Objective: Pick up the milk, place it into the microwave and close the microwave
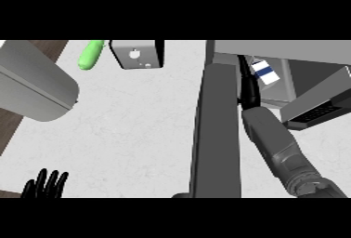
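Head view, looking down on a pale marbled counter (137, 125).

The microwave (322, 56) occupies the upper right of the frame, its door (218, 135) swung open and seen edge-on as a long dark grey slab running from the upper centre down to the lower edge. The control panel (319, 111) shows at the right edge as a dark strip.

The milk (264, 72), a small white carton with a blue band, sits inside the microwave cavity at upper right, tilted.

The right forearm (281, 148) rises from the lower right corner and reaches into the cavity. The right robot hand (248, 88) shows only as a black shape just left of the milk; whether its fingers are clasped on the carton or released cannot be told.

The left robot hand (47, 185) rests at the lower left edge, released, fingers straight and pointing up.

At upper left lies a green vegetable (90, 55), a grey box with holes (139, 53) beside it, and a large rounded grey object (34, 83) at the left edge.
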You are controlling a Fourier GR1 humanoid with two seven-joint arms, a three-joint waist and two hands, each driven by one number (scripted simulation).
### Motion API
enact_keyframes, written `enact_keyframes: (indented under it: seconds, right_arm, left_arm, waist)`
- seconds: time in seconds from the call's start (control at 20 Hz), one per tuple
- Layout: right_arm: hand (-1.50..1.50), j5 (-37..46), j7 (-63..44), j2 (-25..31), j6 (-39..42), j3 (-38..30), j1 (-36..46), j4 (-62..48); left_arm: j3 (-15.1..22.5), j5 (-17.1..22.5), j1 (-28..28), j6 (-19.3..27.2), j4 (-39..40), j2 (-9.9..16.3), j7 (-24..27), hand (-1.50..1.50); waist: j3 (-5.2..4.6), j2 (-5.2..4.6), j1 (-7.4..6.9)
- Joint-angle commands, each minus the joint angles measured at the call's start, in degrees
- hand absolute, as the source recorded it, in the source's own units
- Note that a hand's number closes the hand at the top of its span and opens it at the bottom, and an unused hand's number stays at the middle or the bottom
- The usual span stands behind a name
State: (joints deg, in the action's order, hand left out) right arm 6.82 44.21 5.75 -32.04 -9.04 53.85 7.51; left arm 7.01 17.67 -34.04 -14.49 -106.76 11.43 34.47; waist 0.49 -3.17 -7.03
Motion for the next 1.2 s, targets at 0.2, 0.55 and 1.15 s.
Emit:
enact_keyframes:
  seconds: [0.2,0.55,1.15]
  right_arm:
    - [-1.50,-3.92,7.99,-0.09,12.55,-3.73,-6.00,-0.05]
    - [-1.50,-4.89,16.46,-4.41,13.84,-4.90,-11.74,0.54]
    - [-1.50,-3.82,20.39,-0.62,29.90,-2.73,-20.37,2.59]
  left_arm:
    - [0.81,-1.18,-2.11,0.00,0.12,-0.62,1.12,-1.50]
    - [0.21,-0.53,-3.50,0.38,-1.35,-0.49,-0.50,-1.50]
    - [3.83,-5.59,-4.21,1.57,-3.35,-0.64,-5.29,-1.50]
  waist:
    - [-0.16,1.03,1.91]
    - [-0.27,1.89,3.83]
    - [-0.39,2.83,6.06]
